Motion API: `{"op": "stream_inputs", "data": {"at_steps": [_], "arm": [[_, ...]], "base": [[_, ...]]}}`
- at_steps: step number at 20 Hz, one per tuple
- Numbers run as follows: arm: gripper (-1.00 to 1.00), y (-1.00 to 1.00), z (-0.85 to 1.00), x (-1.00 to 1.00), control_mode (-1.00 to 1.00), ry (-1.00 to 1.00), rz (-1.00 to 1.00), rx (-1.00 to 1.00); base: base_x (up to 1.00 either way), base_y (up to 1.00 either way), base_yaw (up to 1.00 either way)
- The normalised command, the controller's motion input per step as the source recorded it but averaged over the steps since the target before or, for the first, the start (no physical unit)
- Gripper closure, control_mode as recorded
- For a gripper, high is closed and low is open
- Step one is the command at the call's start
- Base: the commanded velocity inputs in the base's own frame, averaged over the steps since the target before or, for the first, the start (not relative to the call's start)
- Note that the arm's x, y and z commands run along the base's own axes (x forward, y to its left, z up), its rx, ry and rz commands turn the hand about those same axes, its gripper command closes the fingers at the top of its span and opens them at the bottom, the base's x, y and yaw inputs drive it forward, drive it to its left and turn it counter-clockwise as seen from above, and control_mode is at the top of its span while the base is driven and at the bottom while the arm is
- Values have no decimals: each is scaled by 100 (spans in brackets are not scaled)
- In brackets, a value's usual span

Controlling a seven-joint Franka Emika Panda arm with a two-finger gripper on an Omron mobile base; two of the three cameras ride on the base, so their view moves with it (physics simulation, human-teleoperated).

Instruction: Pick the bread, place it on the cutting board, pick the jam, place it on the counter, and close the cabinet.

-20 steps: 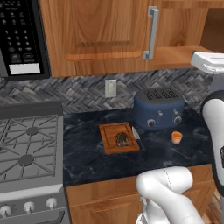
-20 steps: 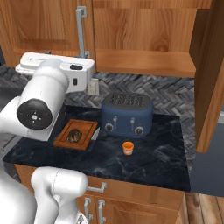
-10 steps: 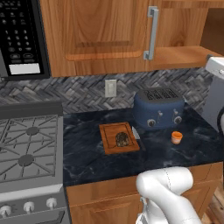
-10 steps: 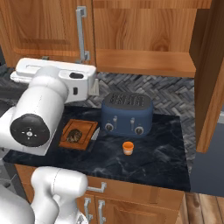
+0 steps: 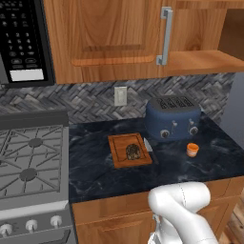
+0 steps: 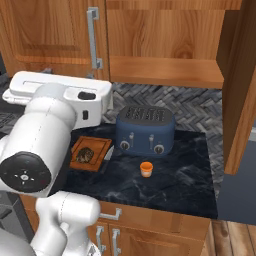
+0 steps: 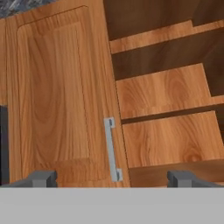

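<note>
The bread point(image 5: 133, 152) is sitting on the cutting board point(image 5: 119, 144), so that part looks done. The jam point(image 5: 192, 149) is standing on the counter point(image 5: 105, 176), just in front of the blue toaster point(image 5: 172, 117), so that looks done too. Only the cabinet point(image 6: 165, 45) is left, because its right door point(image 6: 243, 85) is hanging wide open. It is warm brown wood with a bare shelf point(image 7: 164, 89) inside. The gripper point(image 7: 111, 178) is pointing at it with its fingers spread apart, holding nothing.
</note>
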Motion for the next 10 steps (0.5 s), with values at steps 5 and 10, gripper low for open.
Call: {"op": "stream_inputs", "data": {"at_steps": [5,10], "arm": [[-100,-12,15,-42,-100,0,0,0],[-100,-9,18,-43,-100,1,0,0]], "base": [[0,0,0],[0,0,0]]}}
